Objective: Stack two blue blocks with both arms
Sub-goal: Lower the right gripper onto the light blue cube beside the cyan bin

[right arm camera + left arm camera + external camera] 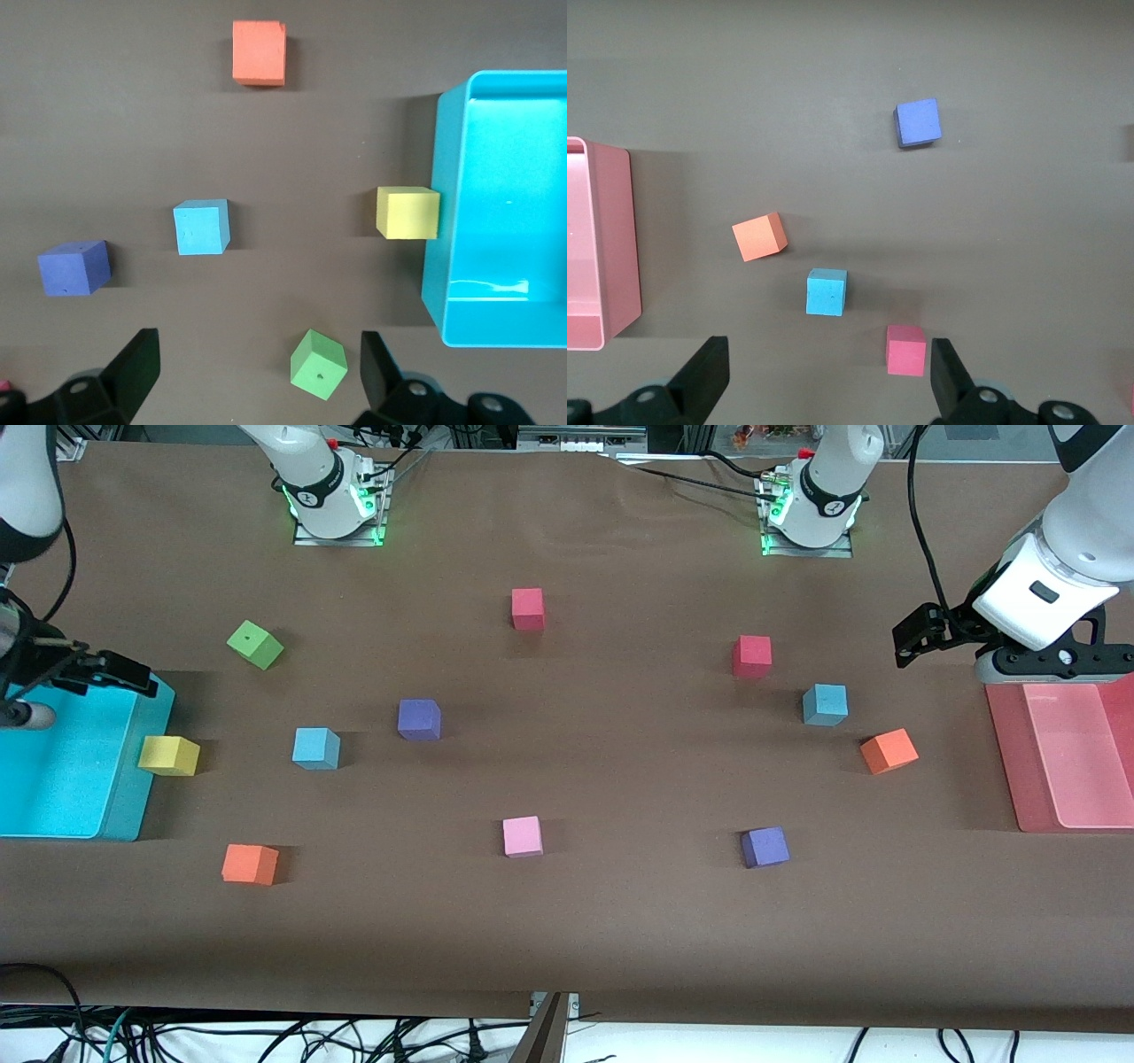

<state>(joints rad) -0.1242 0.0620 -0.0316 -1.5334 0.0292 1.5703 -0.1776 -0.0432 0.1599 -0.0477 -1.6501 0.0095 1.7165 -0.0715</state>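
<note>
Cyan bin [62,779], front view's left edge: nothing in it, a yellow cube [168,755] touching its outer wall; the right gripper [89,673] hangs over it, jaws wide apart and holding nothing. Pink bin [1063,753], right edge: nothing in it; the left gripper [921,638] hangs at its upper corner, jaws spread, empty. Blue blocks, both on the table and well apart: one [316,747] left of centre near the yellow cube, the other [825,705] right of centre between a red cube [752,656] and an orange cube [889,751].

You had no readable text, label, brand or number anywhere; blocks, bins, arms and table all bore none.
</note>
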